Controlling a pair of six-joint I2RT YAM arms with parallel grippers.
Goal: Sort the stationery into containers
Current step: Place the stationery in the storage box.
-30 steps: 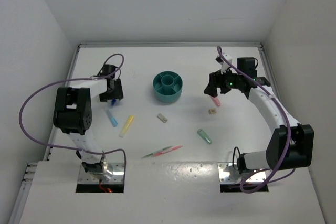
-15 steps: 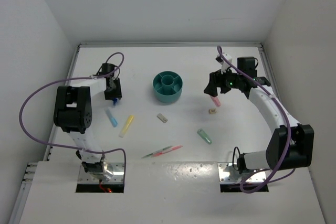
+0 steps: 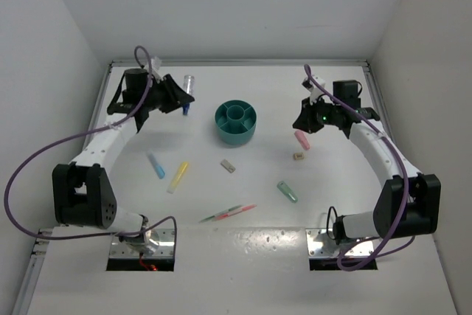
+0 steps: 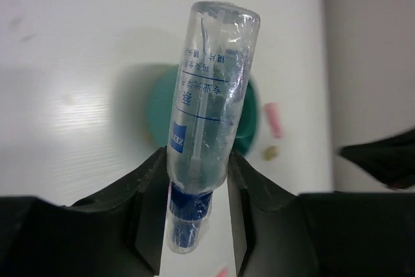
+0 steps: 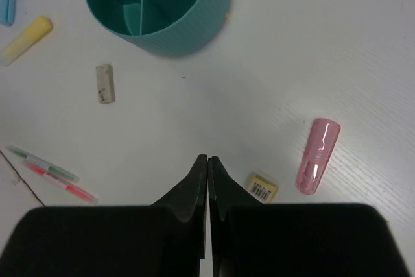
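Note:
My left gripper [image 4: 196,157] is shut on a small clear plastic bottle with a blue cap, held off the table and pointing at the teal bowl [image 4: 154,116]. From above, the left gripper [image 3: 181,98] hangs left of the bowl [image 3: 236,124]. My right gripper [image 5: 208,160] is shut with nothing in it, above the table. A pink marker [image 5: 318,155] and a small labelled eraser [image 5: 262,186] lie just to its right. Seen from above, the right gripper [image 3: 302,125] sits over the pink marker [image 3: 302,139].
On the table lie a blue marker [image 3: 155,166], a yellow marker [image 3: 178,176], a beige eraser [image 3: 228,166], a green marker [image 3: 287,192] and thin green and pink pens [image 3: 228,214]. White walls enclose the table on three sides.
The left arm rose from the table and swung back and right, carrying the clear plastic bottle toward the bowl. The right gripper closed on nothing; the pink marker stays on the table.

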